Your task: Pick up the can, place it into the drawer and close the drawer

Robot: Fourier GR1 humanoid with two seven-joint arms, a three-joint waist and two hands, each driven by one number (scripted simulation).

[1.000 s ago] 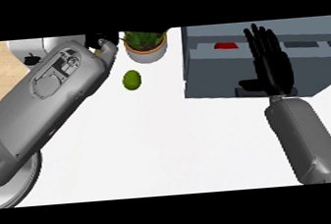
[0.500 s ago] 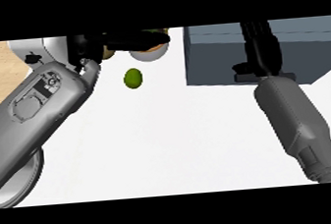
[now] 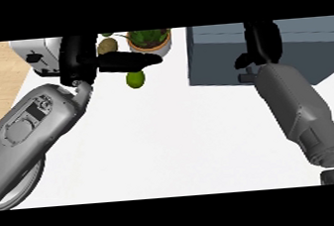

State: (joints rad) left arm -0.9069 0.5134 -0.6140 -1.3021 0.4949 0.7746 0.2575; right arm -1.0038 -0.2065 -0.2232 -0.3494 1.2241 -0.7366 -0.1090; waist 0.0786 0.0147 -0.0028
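The grey drawer unit [image 3: 217,56] stands at the back right with its front flush, so the drawer is shut. No can shows anywhere in the head view. My right hand [image 3: 263,40] lies flat against the unit's front, fingers straight and pointing away from me, thumb out to the left. My left hand [image 3: 77,55] is held up at the back left, fingers straight and thumb stretched to the right, holding nothing.
A green fruit [image 3: 135,79] lies just right of my left hand. Behind it stand a potted plant [image 3: 150,40], a brown round item [image 3: 106,46] and a white toaster [image 3: 37,55]. A plate rim [image 3: 25,188] shows under my left forearm.
A second ago the drawer stood open with a red can inside. My right hand pushed forward against its front, and the drawer is now shut. My left hand drew back toward me and to the left.
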